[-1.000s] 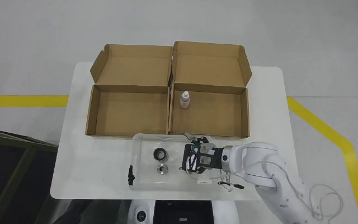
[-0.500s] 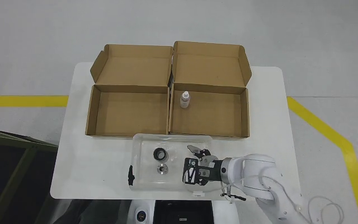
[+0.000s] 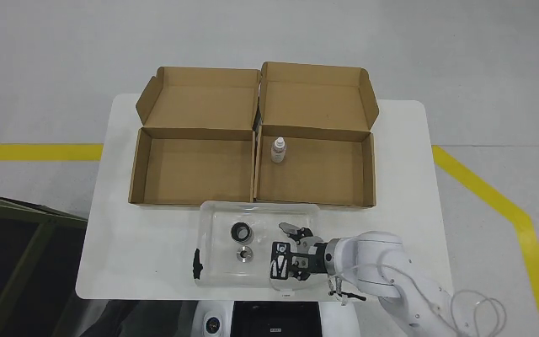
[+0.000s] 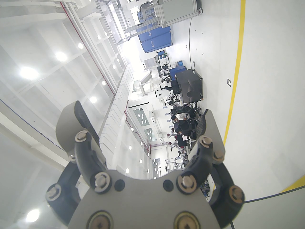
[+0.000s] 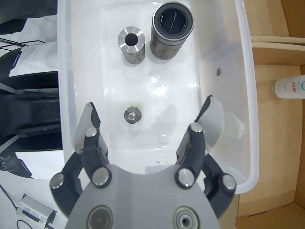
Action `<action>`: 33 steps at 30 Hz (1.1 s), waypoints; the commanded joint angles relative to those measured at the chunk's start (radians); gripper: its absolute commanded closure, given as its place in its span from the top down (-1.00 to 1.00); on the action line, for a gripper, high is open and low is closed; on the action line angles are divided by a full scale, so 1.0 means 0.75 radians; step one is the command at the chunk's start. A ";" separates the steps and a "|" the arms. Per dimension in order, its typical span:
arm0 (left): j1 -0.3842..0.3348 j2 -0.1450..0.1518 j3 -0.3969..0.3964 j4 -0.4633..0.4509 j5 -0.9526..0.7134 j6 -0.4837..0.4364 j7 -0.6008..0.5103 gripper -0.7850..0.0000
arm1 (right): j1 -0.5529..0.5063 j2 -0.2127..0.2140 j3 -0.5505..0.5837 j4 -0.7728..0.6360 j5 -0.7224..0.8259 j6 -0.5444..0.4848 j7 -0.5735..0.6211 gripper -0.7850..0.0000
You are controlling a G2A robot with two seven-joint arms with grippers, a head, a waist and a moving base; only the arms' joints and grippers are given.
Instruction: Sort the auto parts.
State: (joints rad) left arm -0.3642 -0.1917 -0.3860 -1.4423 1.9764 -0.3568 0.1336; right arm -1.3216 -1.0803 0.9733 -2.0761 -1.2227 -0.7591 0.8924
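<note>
The right tool [image 5: 149,108] is held spread over a small metal part [image 5: 132,115] in the clear bin [image 5: 247,91]; the left tool [image 4: 141,112] is spread too, but away from the bin.

Right gripper [image 5: 150,104] hangs over the clear bin [image 5: 247,72], inside its walls, toward the bin's right end. A small metal part [image 5: 132,115] lies on the bin floor just ahead of the fingertips, between the two finger lines and closer to the finger on the robot's side. Farther ahead stand a steel sleeve [image 5: 132,45] and a linear bearing [image 5: 170,32], side by side, both on end, with the bearing on the box side. Two cardboard boxes sit behind the bin on the table [image 3: 404,152], beyond the gripper: left box [image 3: 194,168] and right box [image 3: 337,173], touching. A bottle [image 3: 279,151] stands in the right box by the shared wall.
</note>
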 commanded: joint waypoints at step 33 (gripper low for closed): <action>0.000 0.000 0.000 0.000 0.000 0.000 0.000 1.00 | 0.143 -0.016 -0.208 0.136 -0.036 0.063 0.213 -0.08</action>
State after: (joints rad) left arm -0.3642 -0.1916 -0.3860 -1.4423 1.9764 -0.3568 0.1336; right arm -1.2157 -1.0921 0.8187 -1.9771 -1.2511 -0.7135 1.0491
